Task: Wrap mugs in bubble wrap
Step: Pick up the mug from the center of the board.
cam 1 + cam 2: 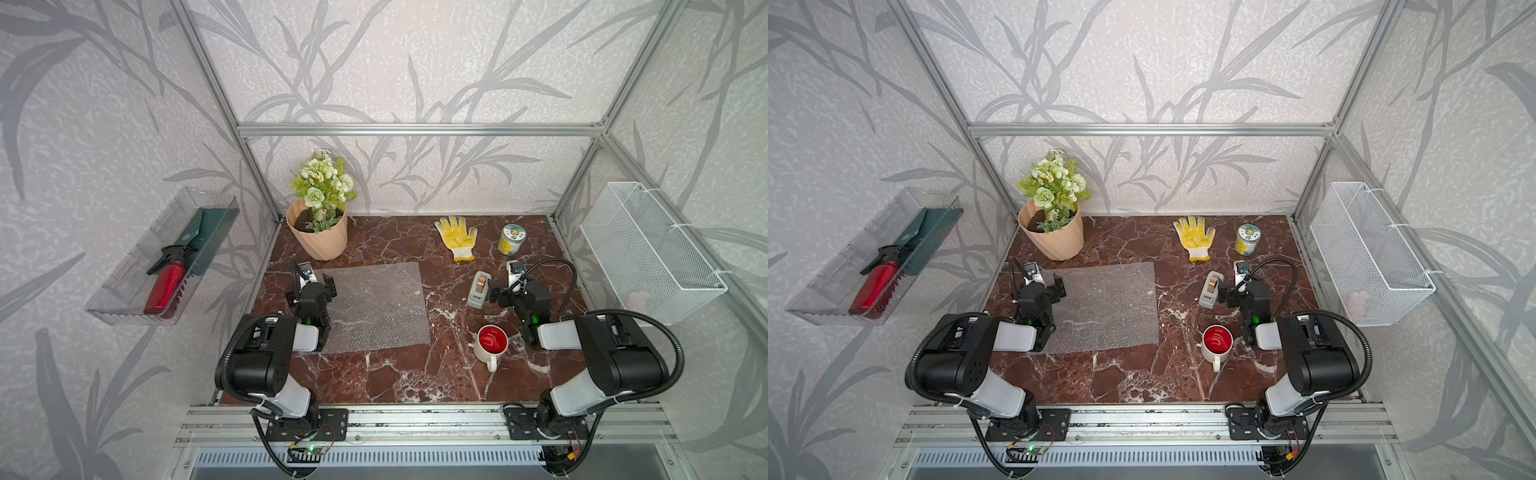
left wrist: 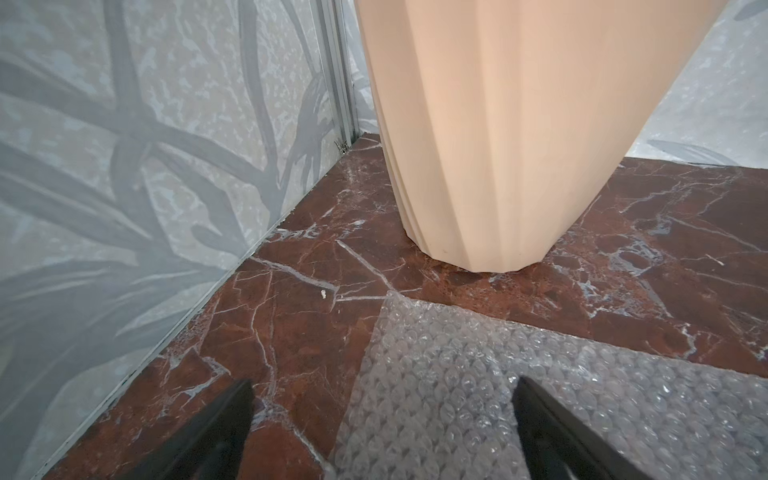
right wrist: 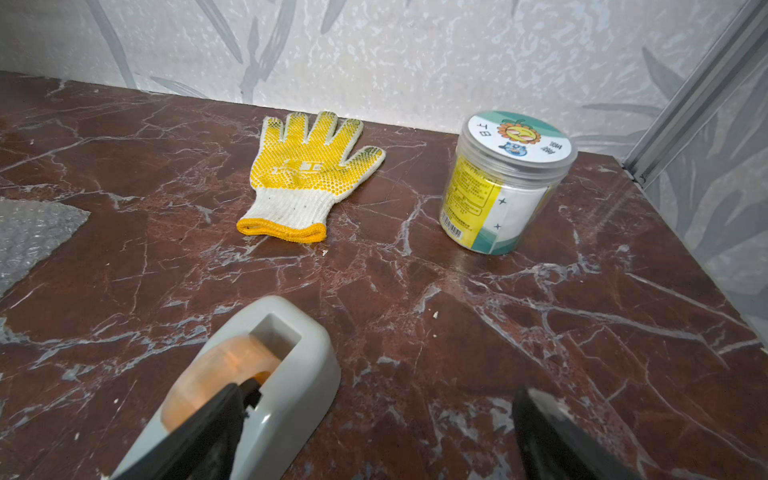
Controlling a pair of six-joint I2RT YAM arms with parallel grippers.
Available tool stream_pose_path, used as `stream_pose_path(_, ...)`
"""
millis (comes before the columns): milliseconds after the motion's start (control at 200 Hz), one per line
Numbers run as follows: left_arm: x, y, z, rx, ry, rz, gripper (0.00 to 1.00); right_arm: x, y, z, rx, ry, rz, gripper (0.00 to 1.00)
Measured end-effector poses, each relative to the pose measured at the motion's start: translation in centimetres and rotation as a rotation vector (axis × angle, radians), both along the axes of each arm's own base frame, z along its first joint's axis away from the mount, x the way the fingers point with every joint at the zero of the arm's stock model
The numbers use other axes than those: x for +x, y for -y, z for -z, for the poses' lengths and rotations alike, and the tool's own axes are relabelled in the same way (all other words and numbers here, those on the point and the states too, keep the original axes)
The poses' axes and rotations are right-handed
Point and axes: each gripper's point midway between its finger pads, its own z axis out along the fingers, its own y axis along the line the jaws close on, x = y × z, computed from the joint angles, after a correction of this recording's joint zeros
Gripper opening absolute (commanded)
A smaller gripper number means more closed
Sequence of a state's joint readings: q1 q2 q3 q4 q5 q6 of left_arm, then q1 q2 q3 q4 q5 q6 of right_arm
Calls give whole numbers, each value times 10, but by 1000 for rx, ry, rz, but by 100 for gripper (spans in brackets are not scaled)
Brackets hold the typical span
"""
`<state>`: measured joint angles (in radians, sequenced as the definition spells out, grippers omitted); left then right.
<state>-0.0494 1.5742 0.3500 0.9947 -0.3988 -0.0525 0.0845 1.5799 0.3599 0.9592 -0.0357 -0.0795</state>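
**Both grippers spread; mug sits off the wrap**

L arm & R arm rise closest to the lens in both top views, elbows bent, forearms reaching out over the marble table.

L gripper: jaws spread wide, nothing between them. It hangs low at the edge of the bubble wrap, near a far corner. One finger is over bare marble, the other over the sheet. Contact w/ the sheet: can't tell. Wrap lies flat, running from under this gripper out to its right, toward the R arm. Peach flower pot stands just ahead of the L gripper, off the sheet.

R gripper: jaws likewise spread wide, holding nothing. Grey tape dispenser sits just beside its left finger; touching or not, can't tell. Mug is behind the R gripper, beside that arm's forearm on its left. It stands upright, red inside facing up, white handle pointing back toward the arm bases. Mug is apart from the wrap, w/ a strip of bare marble between them.

Ahead of the R gripper & well apart from it:
- Yellow-dotted glove, ahead-left, lying flat w/ dots up.
- Small jar w/ round lid, ahead & slightly right, standing.
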Motion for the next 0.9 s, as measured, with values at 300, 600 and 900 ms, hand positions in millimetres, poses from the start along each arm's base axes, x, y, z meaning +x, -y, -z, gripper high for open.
stream_pose_path(300, 0, 0, 0, 0, 0, 0, 99, 0, 0, 0, 0, 0, 0, 99)
stream_pose_path(600, 0, 0, 0, 0, 0, 0, 99, 0, 0, 0, 0, 0, 0, 99)
stream_pose_path(900, -13, 12, -28, 50, 21, -20, 99, -9, 1, -33, 14, 33, 5, 99)
